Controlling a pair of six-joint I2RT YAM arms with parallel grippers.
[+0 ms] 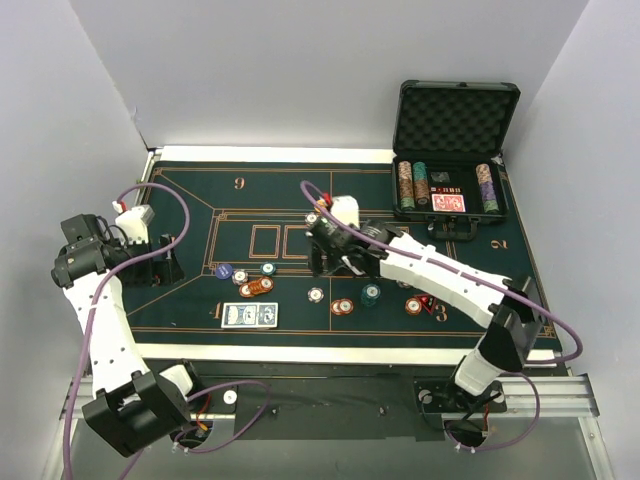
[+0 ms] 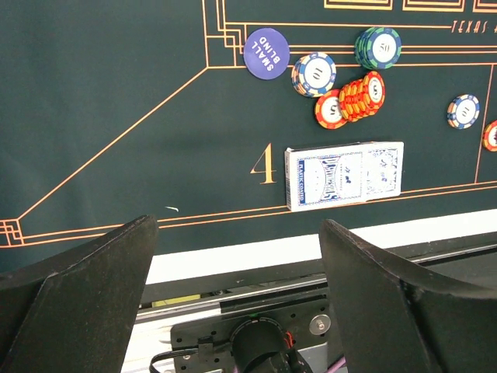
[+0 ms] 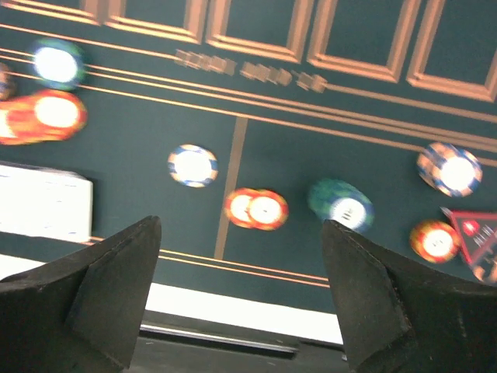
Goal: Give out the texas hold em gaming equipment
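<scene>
Left pincer (image 2: 237, 233) spread, empty | right pincer (image 3: 241, 225) spread, empty, I hold it over mid-desk | poker chips (image 1: 260, 286) scattered across near half of green felt desk (image 1: 190, 200) | blue-backed cards (image 1: 249, 315) by near edge, left | black case (image 1: 455, 115) open, far right corner | white walls (image 1: 300, 70) around

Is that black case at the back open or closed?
Open: the black case has its foam lid raised upright, with chip stacks showing inside.

I work in a robot lab cell, not in a real card room: plain white panels (image 1: 300, 70) close my counter (image 1: 190, 300) on three sides, a bare aluminium rail (image 1: 560, 395) runs along its near edge, and purple cables (image 1: 152, 184) hang loose.
</scene>
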